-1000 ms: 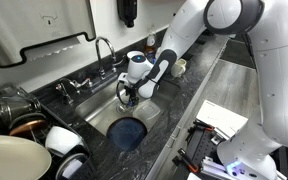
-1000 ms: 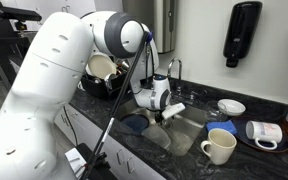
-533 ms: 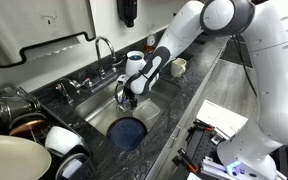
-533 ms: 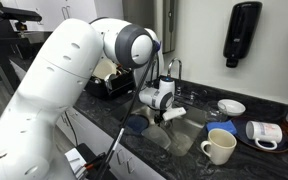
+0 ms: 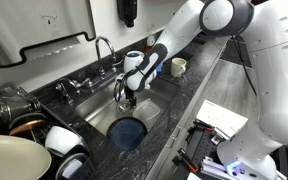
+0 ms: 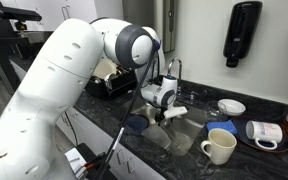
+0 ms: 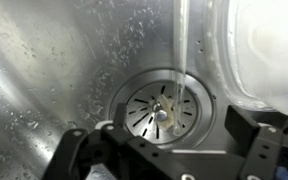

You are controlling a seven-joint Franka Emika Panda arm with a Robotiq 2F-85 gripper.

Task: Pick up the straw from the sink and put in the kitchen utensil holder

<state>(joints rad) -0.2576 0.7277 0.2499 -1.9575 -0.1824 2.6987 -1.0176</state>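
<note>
A thin translucent straw (image 7: 183, 50) lies in the sink (image 7: 44, 60), running from the top of the wrist view down to the round drain (image 7: 160, 108). My gripper (image 7: 159, 135) is open, with its dark fingers on either side of the drain and the straw's lower end between them, not held. In both exterior views the gripper (image 5: 127, 98) (image 6: 162, 116) reaches down into the steel basin (image 5: 99, 108) (image 6: 189, 138) by the faucet (image 5: 104, 47). I cannot tell which object is the utensil holder.
A dark blue bowl (image 5: 127, 132) lies in the basin. A white vessel (image 7: 274, 50) sits close to the right of the straw. Mugs (image 6: 219, 146) (image 6: 264, 132) and a bowl (image 6: 230, 106) stand on the dark counter. A rack with pots (image 5: 19, 112) (image 6: 106, 78) is beside the sink.
The arm and wrist have turned slightly. The gripper stays open and low over the drain.
</note>
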